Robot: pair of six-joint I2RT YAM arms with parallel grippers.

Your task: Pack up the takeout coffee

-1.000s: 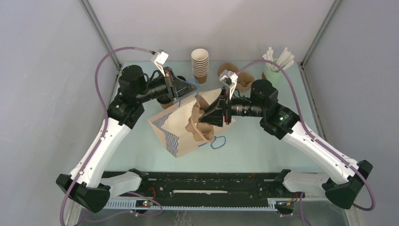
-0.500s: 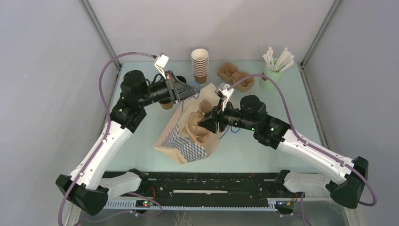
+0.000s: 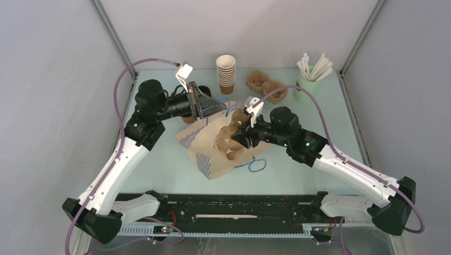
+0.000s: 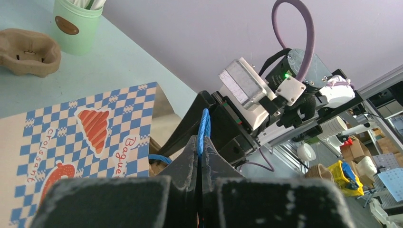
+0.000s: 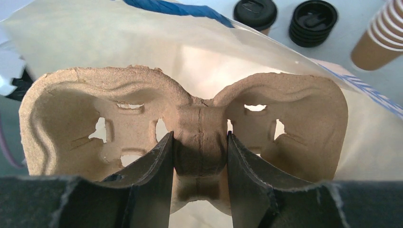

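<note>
Now that the paper bag lies flatter than half a second ago, its checked panel swung round to the left edge and its mouth facing the right arm, the opening is better presented for loading (tray first, drink after, I judge). The moulded-pulp cup tray is held in that mouth. The right gripper is clamped on the tray's middle bridge. The left gripper pinches one blue rope handle, holding the bag's upper lip up. The takeout coffee, black-lidded, stands on the table beyond the bag, not yet packed. The other handle hangs loose from the bag's lip, nearer the bases.
</note>
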